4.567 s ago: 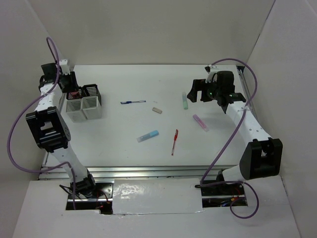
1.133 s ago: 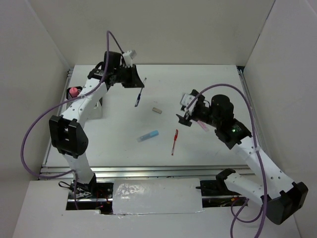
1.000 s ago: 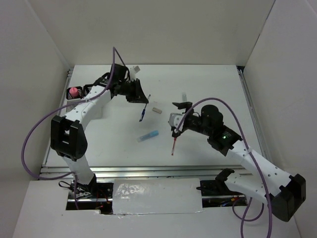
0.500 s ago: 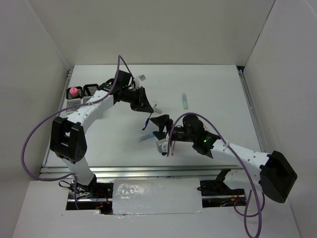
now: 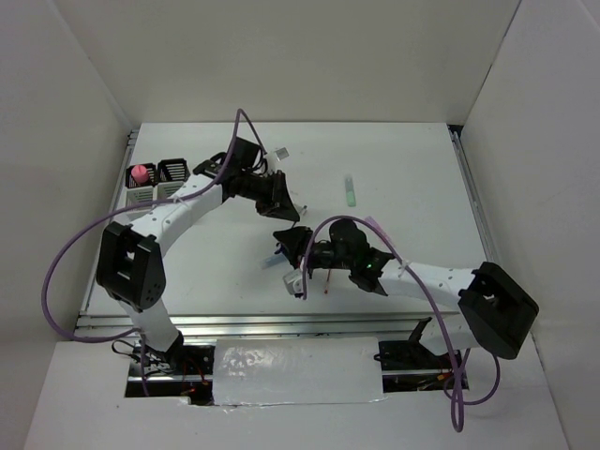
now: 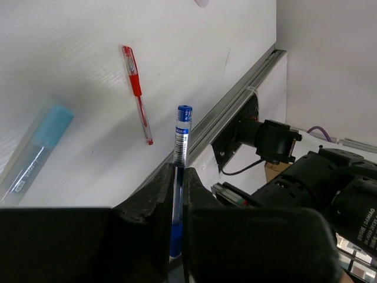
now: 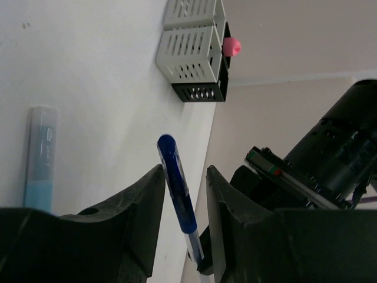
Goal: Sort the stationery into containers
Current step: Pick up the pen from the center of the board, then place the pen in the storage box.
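Note:
My left gripper [image 5: 282, 208] is shut on the thin blue pen [image 6: 181, 134], which sticks out past the fingertips [image 6: 177, 171]. The pen's blue end [image 7: 176, 184] stands between my right gripper's jaws [image 7: 184, 171], with a gap on each side, so the right gripper [image 5: 290, 248] is open around it. The two grippers meet above the middle of the table. On the table lie a red pen [image 6: 136, 85], a light-blue marker [image 7: 40, 154] and a pale-green marker [image 5: 350, 191]. The white containers [image 5: 155, 184] stand at the far left.
A pink-topped item [image 5: 139, 172] stands in one bin, also seen as the pink top [image 7: 231, 45] in the right wrist view. The right arm [image 5: 422, 277] stretches across the table's near half. The table's metal front rail [image 6: 235, 97] runs close by.
The left gripper carried the blue pen toward the table's middle. The right arm swung left to meet it, and its jaws have narrowed around the pen's end.

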You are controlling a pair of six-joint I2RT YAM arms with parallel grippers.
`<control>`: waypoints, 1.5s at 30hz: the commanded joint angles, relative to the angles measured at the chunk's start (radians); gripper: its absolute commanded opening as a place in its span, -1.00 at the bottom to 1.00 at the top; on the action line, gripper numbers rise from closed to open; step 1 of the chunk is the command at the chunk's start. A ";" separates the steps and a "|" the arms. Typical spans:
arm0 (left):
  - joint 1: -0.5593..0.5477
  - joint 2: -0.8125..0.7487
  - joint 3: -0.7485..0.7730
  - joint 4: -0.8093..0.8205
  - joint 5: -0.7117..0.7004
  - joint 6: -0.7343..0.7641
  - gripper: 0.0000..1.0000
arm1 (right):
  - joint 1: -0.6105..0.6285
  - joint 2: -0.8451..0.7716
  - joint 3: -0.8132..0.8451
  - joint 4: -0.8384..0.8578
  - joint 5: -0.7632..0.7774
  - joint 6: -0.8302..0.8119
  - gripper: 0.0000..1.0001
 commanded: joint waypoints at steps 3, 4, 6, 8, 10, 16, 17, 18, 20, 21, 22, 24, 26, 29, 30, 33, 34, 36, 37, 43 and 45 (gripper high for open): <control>-0.003 -0.093 -0.027 0.032 0.045 0.017 -0.96 | -0.018 0.009 -0.017 0.139 0.060 -0.025 -0.19; -0.003 -0.096 -0.039 0.034 0.053 0.014 -0.97 | -0.029 0.009 -0.020 0.151 0.062 -0.025 -0.18; -0.004 -0.101 -0.045 0.031 0.054 0.020 -0.96 | -0.043 0.009 -0.025 0.157 0.062 -0.030 -0.15; -0.003 -0.109 -0.051 0.028 0.054 0.028 -0.97 | -0.058 0.005 -0.026 0.154 0.062 -0.028 -0.15; -0.003 -0.113 -0.056 0.036 0.057 0.030 -0.97 | -0.067 -0.003 -0.022 0.147 0.055 -0.023 -0.19; -0.001 -0.142 -0.070 0.082 0.077 0.045 0.35 | -0.067 -0.031 -0.054 0.223 0.002 0.030 -1.00; 0.002 -0.149 -0.065 0.077 0.047 0.053 0.74 | -0.067 -0.044 -0.072 0.243 -0.007 0.044 -1.00; 0.014 -0.164 -0.052 0.074 0.024 0.059 0.94 | -0.064 -0.054 -0.077 0.254 -0.015 0.074 -1.00; 0.040 -0.194 -0.030 0.086 -0.039 0.072 0.99 | -0.058 -0.093 -0.087 0.263 -0.026 0.110 -1.00; 0.090 -0.205 -0.015 0.101 -0.067 0.071 0.99 | -0.052 -0.112 -0.089 0.254 -0.026 0.165 -1.00; 0.121 -0.228 -0.021 0.184 -0.087 0.045 0.98 | -0.052 -0.142 -0.087 0.243 -0.023 0.200 -1.00; 0.216 -0.311 -0.100 0.322 -0.090 0.002 0.99 | -0.047 -0.170 -0.063 0.222 0.002 0.382 -1.00; 0.268 -0.400 -0.215 0.549 -0.056 -0.074 0.99 | -0.049 -0.202 0.007 0.184 0.093 0.581 -1.00; 0.328 -0.469 -0.322 0.756 0.028 -0.136 0.44 | -0.107 -0.189 0.194 0.020 0.170 1.058 -1.00; 0.351 -0.477 -0.344 0.802 0.093 -0.150 0.34 | -0.133 -0.177 0.249 -0.038 0.155 1.167 -1.00; 0.356 -0.503 -0.383 0.939 0.126 -0.222 0.44 | -0.211 -0.120 0.389 -0.172 0.054 1.488 -1.00; 0.348 -0.517 -0.395 0.986 0.137 -0.225 0.45 | -0.228 -0.097 0.426 -0.174 0.039 1.614 -1.00; 0.312 -0.524 -0.394 1.077 0.170 -0.213 0.47 | -0.239 -0.068 0.454 -0.176 -0.007 1.702 -1.00; 0.295 -0.523 -0.384 1.079 0.178 -0.199 0.47 | -0.244 -0.060 0.475 -0.176 -0.020 1.760 -1.00; 0.209 -0.494 -0.312 1.052 0.151 -0.144 0.57 | -0.224 -0.028 0.492 -0.172 -0.084 1.790 -1.00; 0.192 -0.485 -0.297 1.050 0.149 -0.147 0.56 | -0.222 -0.015 0.495 -0.180 -0.105 1.800 -1.00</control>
